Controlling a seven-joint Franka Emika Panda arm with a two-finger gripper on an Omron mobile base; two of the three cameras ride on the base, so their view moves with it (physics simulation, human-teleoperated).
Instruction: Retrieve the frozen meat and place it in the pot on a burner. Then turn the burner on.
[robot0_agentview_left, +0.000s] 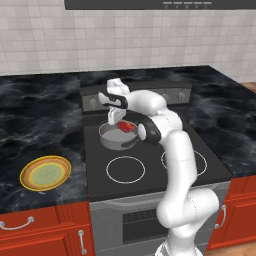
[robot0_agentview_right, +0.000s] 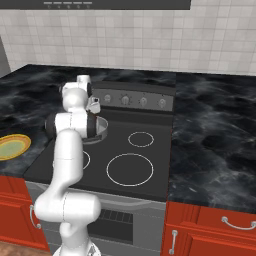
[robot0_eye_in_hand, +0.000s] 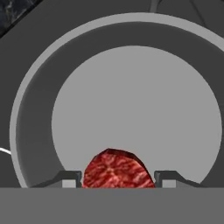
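Note:
The frozen meat (robot0_eye_in_hand: 116, 168), a lumpy bright-red chunk, sits between my two finger tips, and my gripper (robot0_eye_in_hand: 118, 180) is shut on it. Straight below lies the pot (robot0_eye_in_hand: 34, 109), round and grey, with its pale floor open under the meat. From the left base view the gripper (robot0_agentview_left: 120, 122) points down over the pot (robot0_agentview_left: 111, 142) at the rear left of the cooktop, with the meat (robot0_agentview_left: 127, 127) just above the pot's mouth. The pot (robot0_agentview_right: 101, 126) is partly hidden behind my arm in the right base view. The burner is covered by the pot.
A yellow-rimmed plate (robot0_agentview_left: 46, 173) lies on the dark counter to the left. White-ringed zones (robot0_agentview_left: 125, 169) mark the front of the black cooktop (robot0_agentview_right: 150, 155). A row of knobs (robot0_agentview_right: 143, 101) lines the back panel. Red cabinets run below.

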